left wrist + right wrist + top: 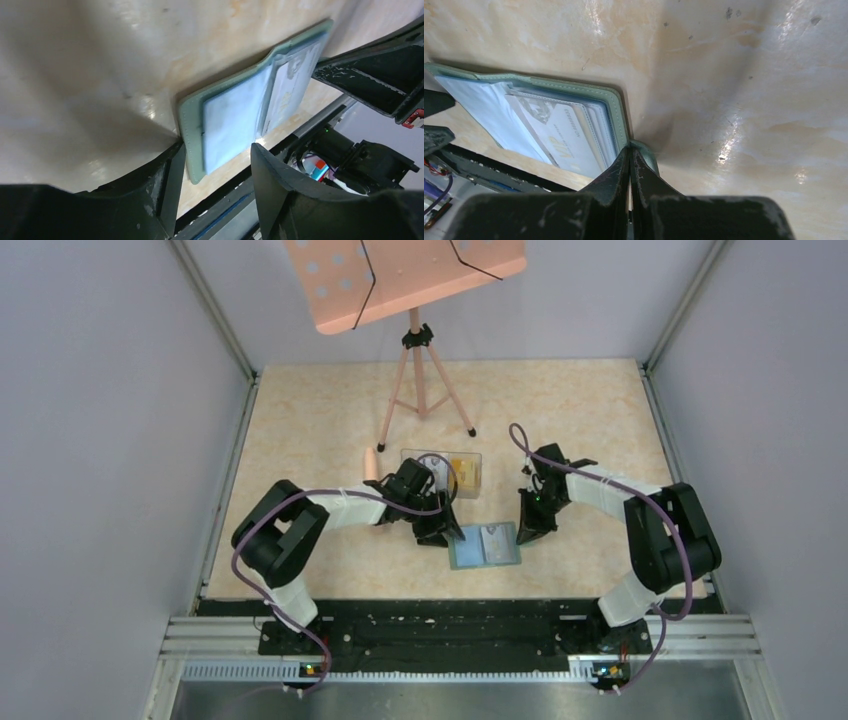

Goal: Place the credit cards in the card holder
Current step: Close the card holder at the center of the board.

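The card holder (485,545) lies open on the table, sage-green rim with pale blue and clear sleeves. A white-grey card (569,140) with gold lettering sits in a clear sleeve. My left gripper (441,530) is open at the holder's left edge. In the left wrist view (215,172) its jaws straddle the holder's (235,110) near corner, one finger touching the rim. My right gripper (530,527) is shut on the green tab at the holder's (616,107) right edge, as the right wrist view (630,151) shows. Orange-yellow cards (467,472) lie in a clear box (442,472).
The clear box stands just behind the left gripper. A pink music stand's tripod (420,390) is at the back centre. A small peach cylinder (371,462) stands left of the box. A black rail (450,625) runs along the table's near edge.
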